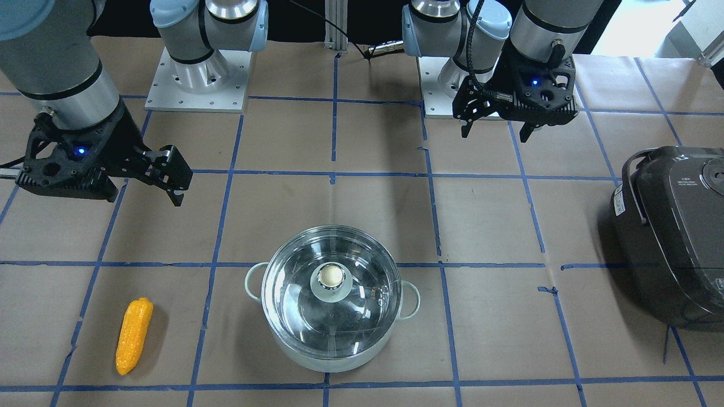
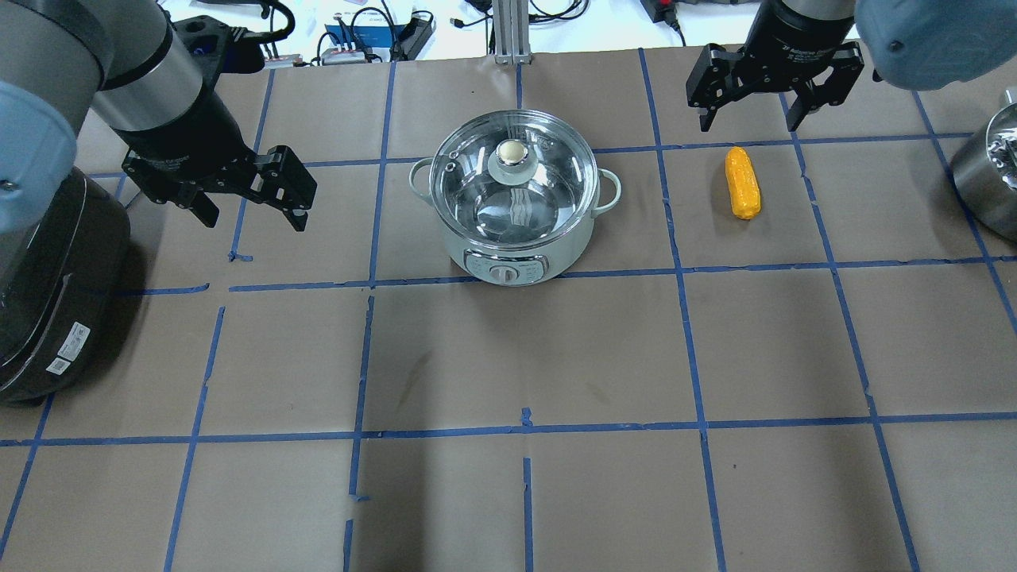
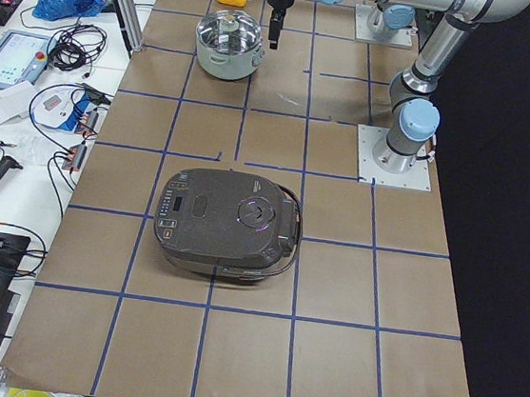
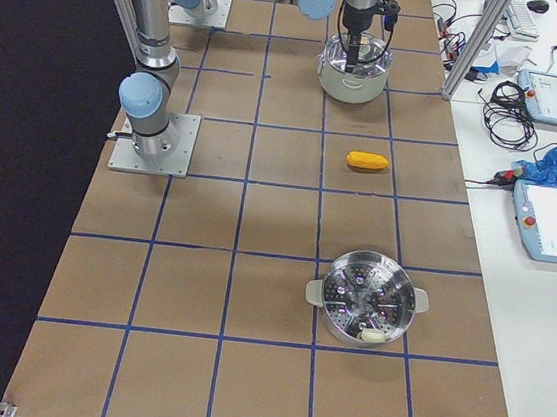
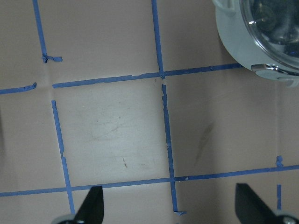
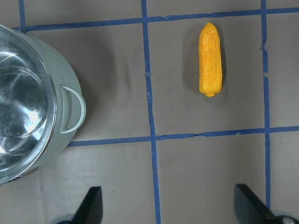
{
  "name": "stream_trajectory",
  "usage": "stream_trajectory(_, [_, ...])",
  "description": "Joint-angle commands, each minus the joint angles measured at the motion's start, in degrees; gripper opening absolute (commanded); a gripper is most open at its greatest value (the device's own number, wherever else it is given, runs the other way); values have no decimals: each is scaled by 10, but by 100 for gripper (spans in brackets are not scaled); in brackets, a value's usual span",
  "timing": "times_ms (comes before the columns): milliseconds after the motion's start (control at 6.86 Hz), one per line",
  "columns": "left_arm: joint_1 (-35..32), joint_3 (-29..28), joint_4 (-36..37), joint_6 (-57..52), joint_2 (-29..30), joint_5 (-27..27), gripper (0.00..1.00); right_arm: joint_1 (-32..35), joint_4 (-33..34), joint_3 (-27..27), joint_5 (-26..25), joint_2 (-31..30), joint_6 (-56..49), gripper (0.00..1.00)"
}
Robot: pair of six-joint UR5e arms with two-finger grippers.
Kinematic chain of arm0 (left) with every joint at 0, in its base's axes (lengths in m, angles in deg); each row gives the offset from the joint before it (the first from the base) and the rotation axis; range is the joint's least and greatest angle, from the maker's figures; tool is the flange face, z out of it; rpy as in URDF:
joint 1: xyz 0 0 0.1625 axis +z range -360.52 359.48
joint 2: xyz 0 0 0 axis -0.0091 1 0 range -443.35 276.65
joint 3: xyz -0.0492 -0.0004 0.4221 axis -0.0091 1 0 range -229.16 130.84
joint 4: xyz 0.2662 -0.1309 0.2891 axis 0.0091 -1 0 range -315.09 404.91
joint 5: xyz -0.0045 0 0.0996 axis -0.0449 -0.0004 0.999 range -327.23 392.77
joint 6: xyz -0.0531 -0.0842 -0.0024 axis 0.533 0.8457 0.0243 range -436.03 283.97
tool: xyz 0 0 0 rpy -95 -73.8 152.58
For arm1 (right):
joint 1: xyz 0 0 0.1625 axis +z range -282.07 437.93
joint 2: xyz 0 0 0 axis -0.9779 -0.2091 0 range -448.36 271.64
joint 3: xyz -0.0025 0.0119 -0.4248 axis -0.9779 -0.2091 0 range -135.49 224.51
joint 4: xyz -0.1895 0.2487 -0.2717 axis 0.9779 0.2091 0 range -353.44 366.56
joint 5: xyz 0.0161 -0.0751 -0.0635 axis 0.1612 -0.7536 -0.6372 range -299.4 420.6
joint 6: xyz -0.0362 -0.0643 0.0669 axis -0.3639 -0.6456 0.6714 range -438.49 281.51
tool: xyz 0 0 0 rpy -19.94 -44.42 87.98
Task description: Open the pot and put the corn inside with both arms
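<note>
Four fixed, two wrist views; shared pot (image 1: 328, 362)

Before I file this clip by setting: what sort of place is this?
Probably a robotics lab workbench: left arm and right arm bolted to a paper-covered table, blue tape grid, teach pendants alongside.

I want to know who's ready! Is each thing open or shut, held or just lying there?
Pot: shut, glass lid on top.
Corn: lying flat, not held.
Left gripper: open, empty.
Right gripper: open, empty.
Rice cooker: lid shut.
Steel steamer pot: open, no lid.
</note>
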Motion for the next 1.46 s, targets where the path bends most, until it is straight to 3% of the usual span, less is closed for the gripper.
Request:
stream_trajectory(0, [-1,-13,-5,-3,4,2,100,0,0,0,0,-1,0,100])
stream_trajectory(438, [-1,-8,-2,5,7,-1,100,0,0,1,0,0,-1,100])
stream_trajectory(729, [-10,-58,18,52,45,-42,100,0,0,1,0,0,-1,100])
stream_trajectory(1167, [-117,-212,34,175,208,-43,100,-4,9,-24,0,18,-12,100])
stream_trajectory(1312, [-149,-227,89,221,245,-47,100,-14,9,-46,-1,38,-22,100])
